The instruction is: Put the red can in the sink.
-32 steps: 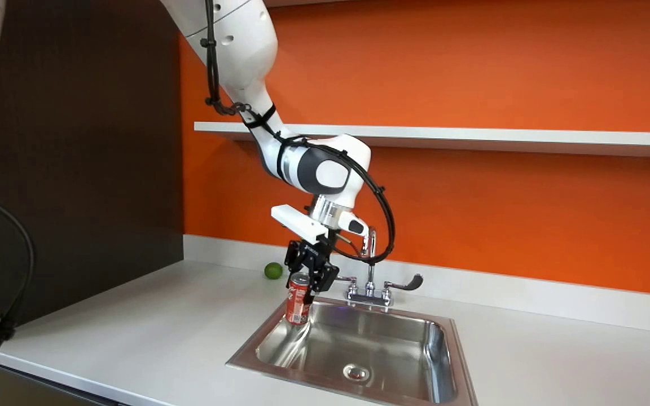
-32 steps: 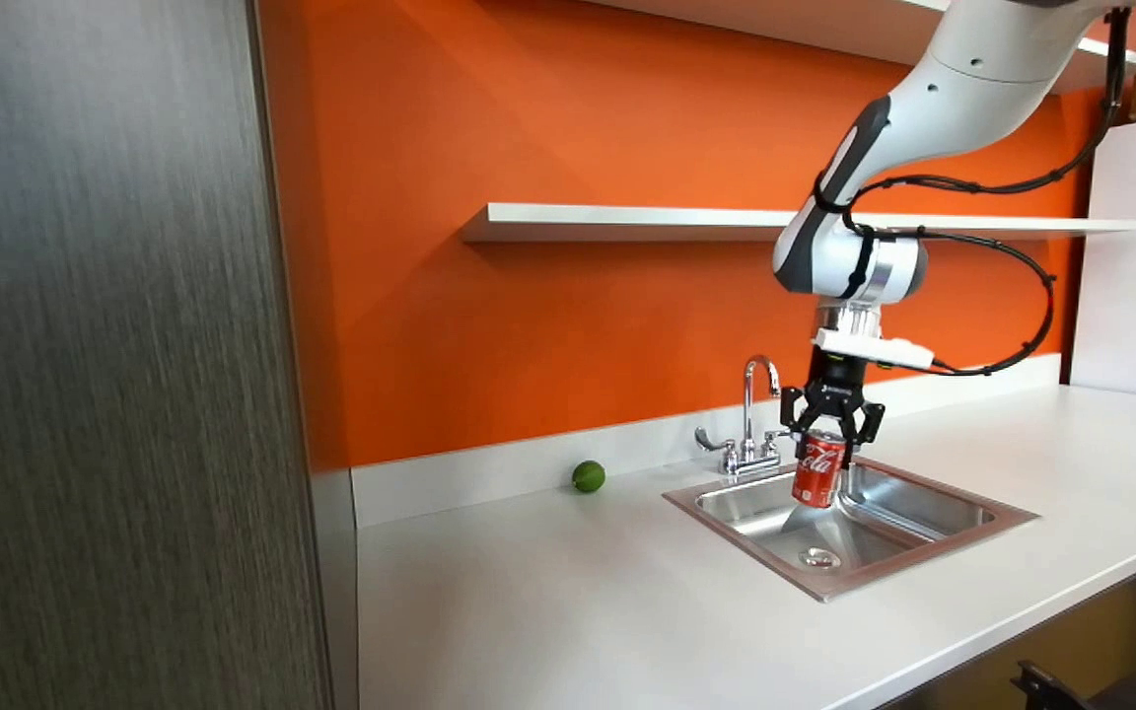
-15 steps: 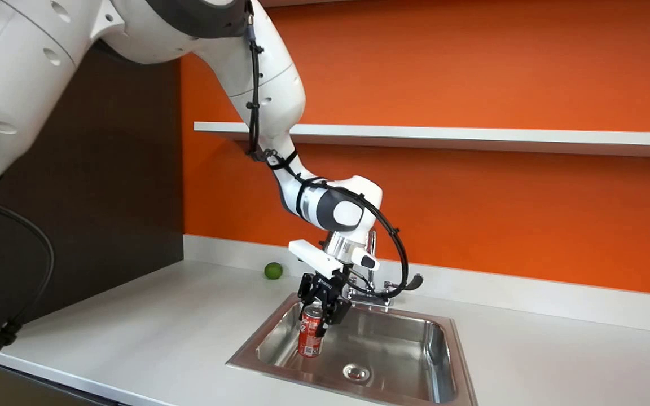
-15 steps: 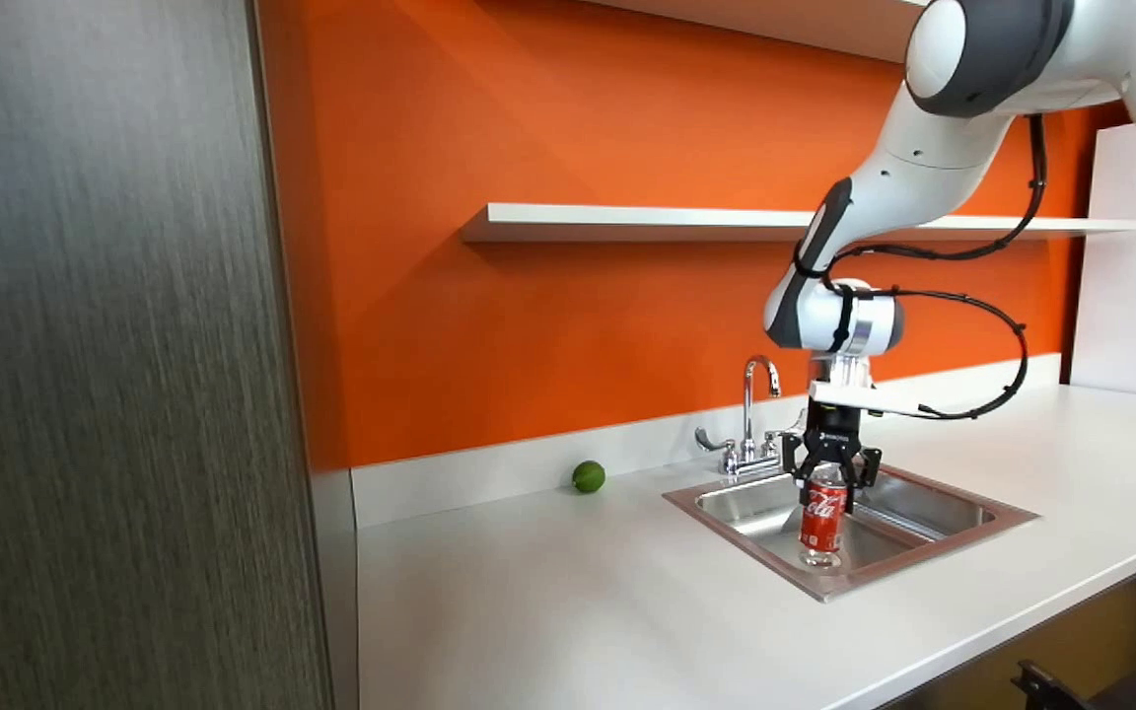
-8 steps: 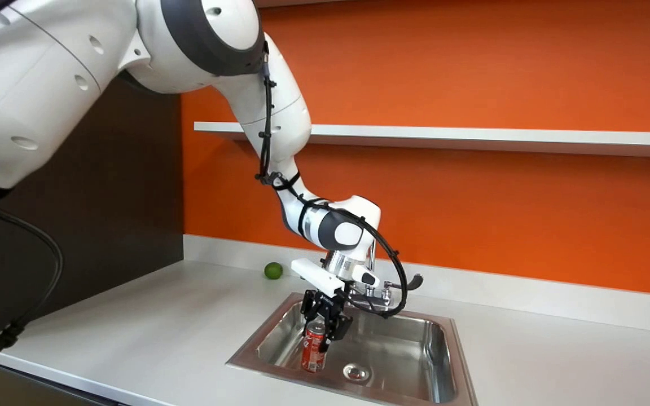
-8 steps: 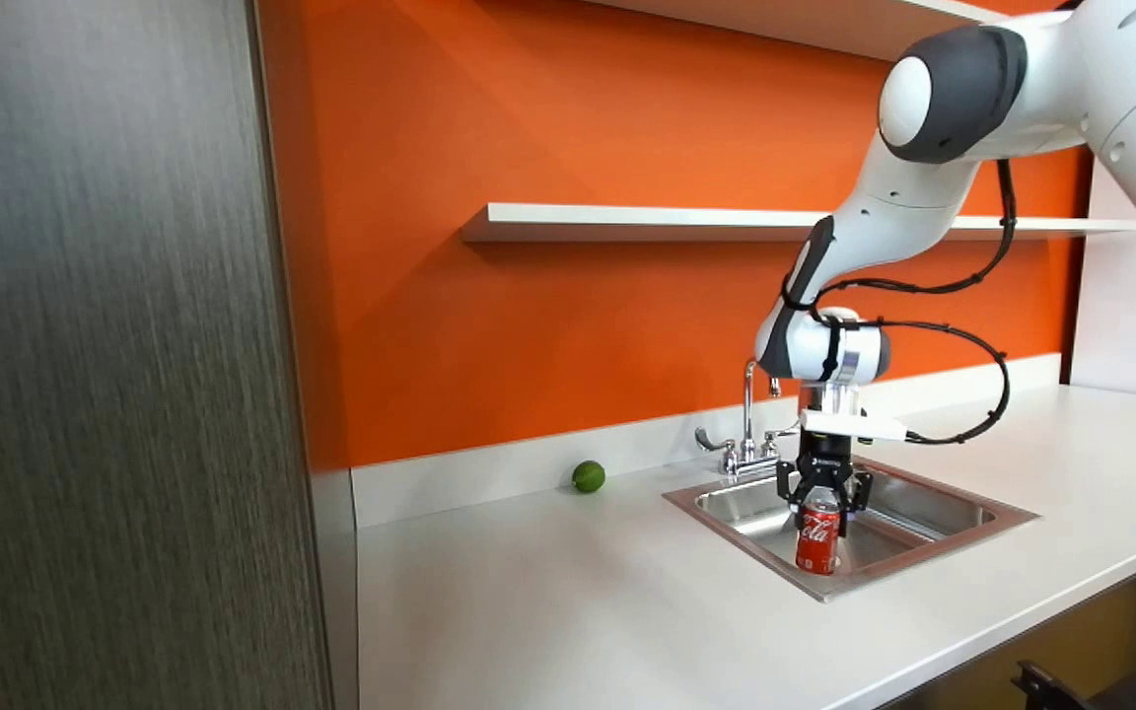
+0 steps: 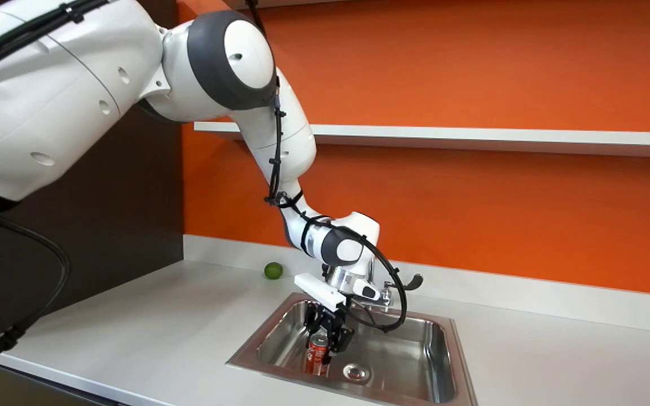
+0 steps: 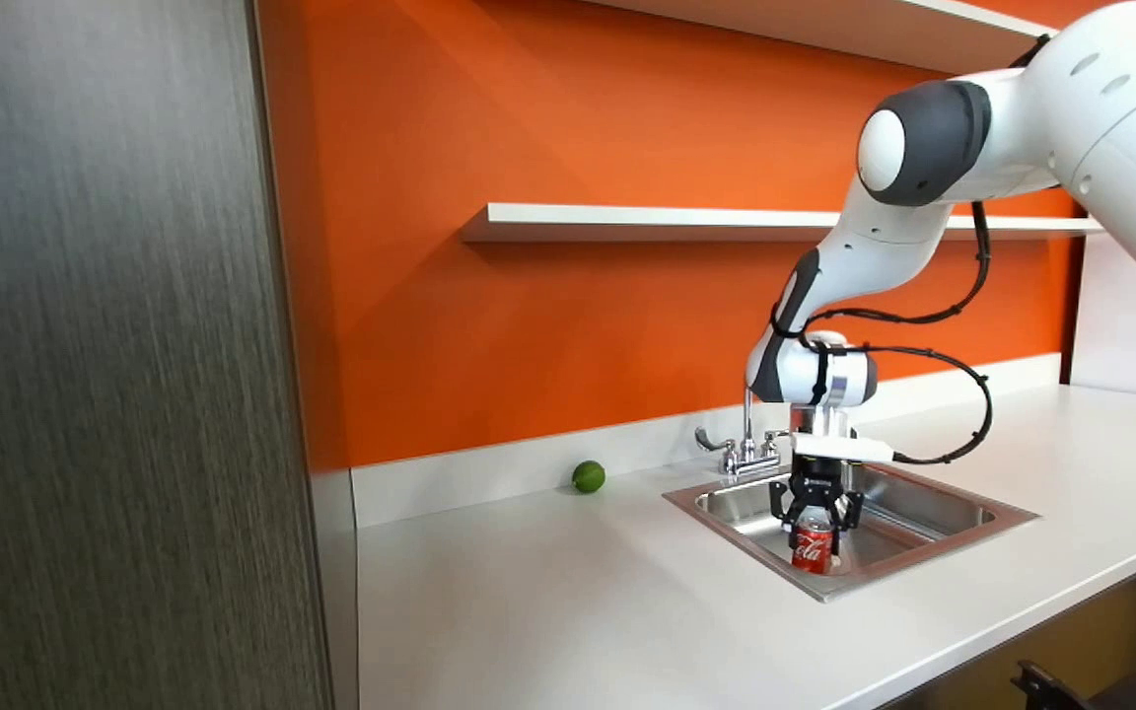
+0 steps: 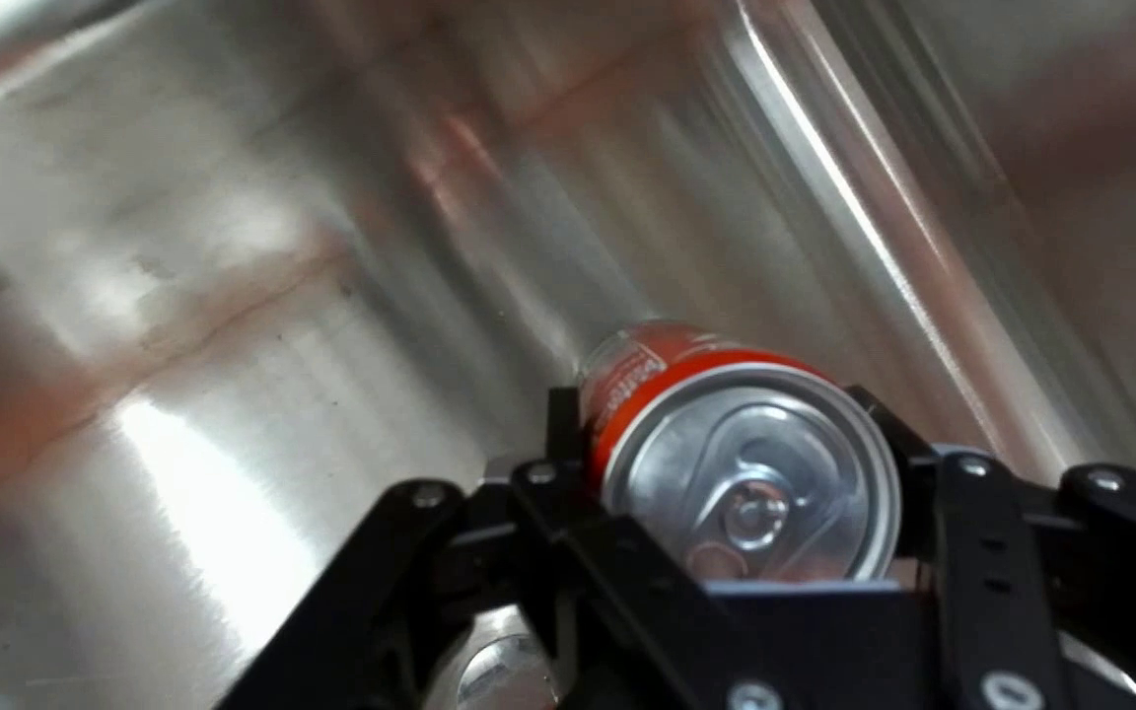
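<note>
The red can [image 7: 317, 360] is upright inside the sink [image 7: 463, 366], low in the basin and near the drain [image 7: 355, 372]. It also shows in an exterior view [image 8: 811, 552]. My gripper [image 8: 814, 540] points down and is shut on the can near its top, with one finger on each side. In the wrist view the can's silvery lid [image 9: 750, 473] sits between the fingers [image 9: 564, 426]. Its red side shows past the lid, and its bottom is hidden there. I cannot tell whether the can's bottom touches the sink floor [image 9: 400, 394].
The chrome faucet [image 8: 748, 449] stands behind the sink, close to my arm, which partly hides it. A small green ball [image 7: 273, 270] lies on the white counter [image 7: 150, 332] by the backsplash. A white shelf [image 7: 471, 135] runs along the orange wall. A dark panel [image 8: 114, 345] stands at the counter's end.
My arm has lowered the can from above the sink's edge down into the basin. In the last half second it has sunk a little further. The grip looks the same.
</note>
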`<action>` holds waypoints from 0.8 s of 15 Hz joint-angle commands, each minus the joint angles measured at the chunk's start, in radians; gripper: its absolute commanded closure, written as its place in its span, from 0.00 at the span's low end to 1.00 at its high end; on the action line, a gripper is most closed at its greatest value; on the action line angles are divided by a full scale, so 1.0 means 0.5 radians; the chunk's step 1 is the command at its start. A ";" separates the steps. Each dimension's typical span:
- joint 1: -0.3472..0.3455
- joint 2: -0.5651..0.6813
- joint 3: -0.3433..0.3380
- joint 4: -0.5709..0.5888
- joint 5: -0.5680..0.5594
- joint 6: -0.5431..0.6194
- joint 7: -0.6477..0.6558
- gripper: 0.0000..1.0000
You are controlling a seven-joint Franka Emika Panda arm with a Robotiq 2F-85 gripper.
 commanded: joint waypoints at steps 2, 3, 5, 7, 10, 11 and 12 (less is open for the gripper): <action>-0.039 0.066 0.035 0.127 -0.059 -0.026 0.091 0.61; -0.041 0.074 0.037 0.136 -0.058 -0.025 0.092 0.61; -0.042 0.077 0.037 0.143 -0.055 -0.034 0.106 0.11; -0.042 0.066 0.040 0.134 -0.055 -0.036 0.106 0.04; -0.033 0.020 0.035 0.099 -0.062 -0.033 0.107 0.00; -0.030 -0.003 0.031 0.083 -0.066 -0.035 0.108 0.00; -0.030 -0.022 0.031 0.070 -0.067 -0.035 0.103 0.00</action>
